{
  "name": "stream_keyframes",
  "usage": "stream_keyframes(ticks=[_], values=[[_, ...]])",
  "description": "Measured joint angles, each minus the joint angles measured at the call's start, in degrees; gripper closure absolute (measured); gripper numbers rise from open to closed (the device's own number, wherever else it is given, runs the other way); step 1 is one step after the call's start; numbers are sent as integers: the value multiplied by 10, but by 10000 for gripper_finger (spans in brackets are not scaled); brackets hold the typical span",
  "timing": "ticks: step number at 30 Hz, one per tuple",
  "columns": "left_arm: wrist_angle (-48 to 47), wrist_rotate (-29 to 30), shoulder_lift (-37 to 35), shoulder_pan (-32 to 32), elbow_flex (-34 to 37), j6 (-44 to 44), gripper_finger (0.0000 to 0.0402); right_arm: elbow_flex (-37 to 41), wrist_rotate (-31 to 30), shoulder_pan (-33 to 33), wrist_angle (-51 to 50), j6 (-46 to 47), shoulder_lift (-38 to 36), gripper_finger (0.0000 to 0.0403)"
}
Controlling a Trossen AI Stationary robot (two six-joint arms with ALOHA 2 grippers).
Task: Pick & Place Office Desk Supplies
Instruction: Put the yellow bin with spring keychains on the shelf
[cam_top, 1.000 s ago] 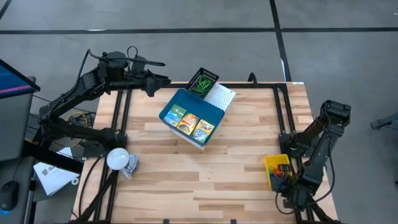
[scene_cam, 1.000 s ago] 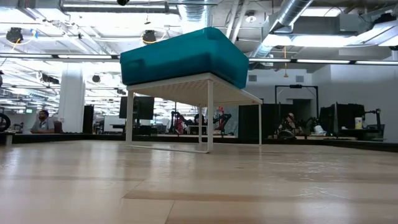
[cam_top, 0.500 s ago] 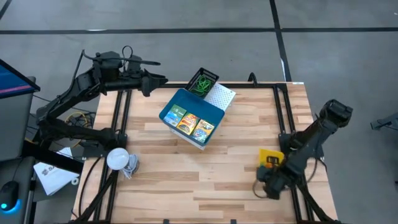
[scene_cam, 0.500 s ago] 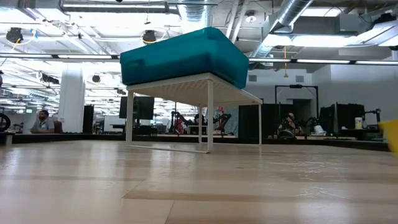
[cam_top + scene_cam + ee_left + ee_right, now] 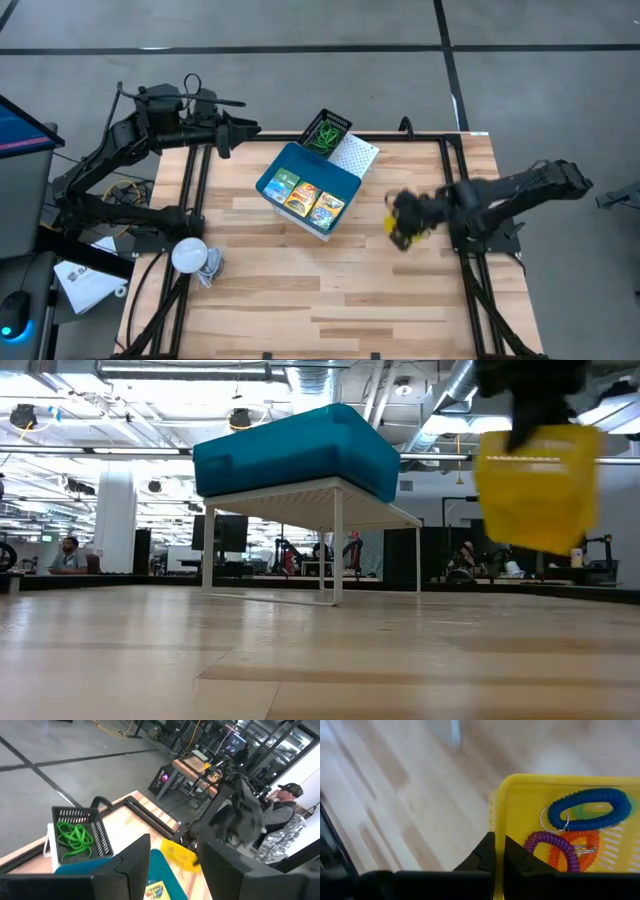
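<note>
Left hand [image 5: 222, 133] waits with fingers apart beside the black tray [image 5: 325, 132], blue tray [image 5: 303, 185] mid-surface, and your right hand [image 5: 402, 222], clamped on the yellow tray [image 5: 538, 485] rim, carries it aloft, so a tilt could spill its bands [image 5: 590, 809].

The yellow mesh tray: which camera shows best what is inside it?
The right wrist view: the yellow mesh tray shows blue, purple and orange coiled loops. The low view shows only its outside wall, the high view a blur, the left wrist view a yellow sliver.
</note>
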State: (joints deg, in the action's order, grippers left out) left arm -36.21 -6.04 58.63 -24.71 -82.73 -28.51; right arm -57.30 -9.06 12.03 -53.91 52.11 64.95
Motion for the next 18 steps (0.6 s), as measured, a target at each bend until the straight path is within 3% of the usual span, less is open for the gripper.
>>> stream_keyframes(ticks=[10,18], values=[[2,0,-2,0,0,30,243,-141,6,-236,-38,-28,45,402],[2,0,-5,0,0,32,243,-218,85,-399,-83,-26,135,402]])
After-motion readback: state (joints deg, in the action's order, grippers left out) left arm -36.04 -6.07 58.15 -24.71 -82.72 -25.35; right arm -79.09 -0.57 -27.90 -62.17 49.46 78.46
